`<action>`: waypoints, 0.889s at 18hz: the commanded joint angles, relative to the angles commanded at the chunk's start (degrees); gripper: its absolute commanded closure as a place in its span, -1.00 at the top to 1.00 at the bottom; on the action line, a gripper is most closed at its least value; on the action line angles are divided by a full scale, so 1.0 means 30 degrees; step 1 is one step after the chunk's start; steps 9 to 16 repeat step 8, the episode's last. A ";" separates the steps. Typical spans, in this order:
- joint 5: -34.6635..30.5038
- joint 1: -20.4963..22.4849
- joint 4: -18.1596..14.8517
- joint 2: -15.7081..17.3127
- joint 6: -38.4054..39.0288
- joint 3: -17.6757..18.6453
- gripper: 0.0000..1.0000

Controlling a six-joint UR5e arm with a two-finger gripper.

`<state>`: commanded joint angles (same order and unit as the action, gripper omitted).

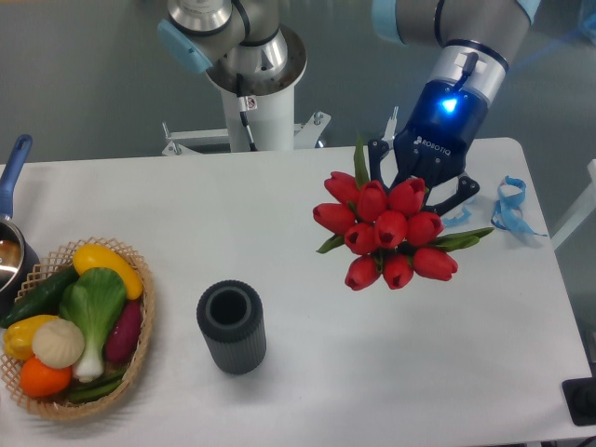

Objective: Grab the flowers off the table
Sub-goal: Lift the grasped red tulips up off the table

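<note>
A: Describe the flowers [386,231].

B: A compact bunch of about nine red tulips, blooms closed and glossy, packed in a rounded cluster. Green leaves project from the cluster: one upward at the top, one to the right, one short tip at the lower left.

A: Orientation and long axis?

B: The blooms face the camera and slightly toward the front-left. The stems are hidden behind the heads, so the long axis runs back from the blooms toward the end effector [424,182]; its exact tilt cannot be read.

A: Location?

B: Over the right half of the white table [307,372], directly in front of the end effector. They do not touch the surface.

A: End effector state?

B: The dark fingers sit behind the blooms, where the stems would lie. They are closed on the stems.

A: Other items?

B: A curly blue ribbon [507,207] near the right edge, a dark cylindrical vase [231,326] upright at centre front, and a wicker basket [140,358] of vegetables at the left.
</note>
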<state>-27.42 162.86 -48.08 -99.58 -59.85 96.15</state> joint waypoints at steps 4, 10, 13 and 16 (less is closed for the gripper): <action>0.0029 -0.0058 0.0000 -0.0029 0.0000 0.0028 -0.41; 0.0497 0.0000 0.0000 -0.0059 -0.0088 -0.0059 -0.41; 0.0497 0.0000 0.0000 -0.0059 -0.0088 -0.0059 -0.41; 0.0497 0.0000 0.0000 -0.0059 -0.0088 -0.0059 -0.41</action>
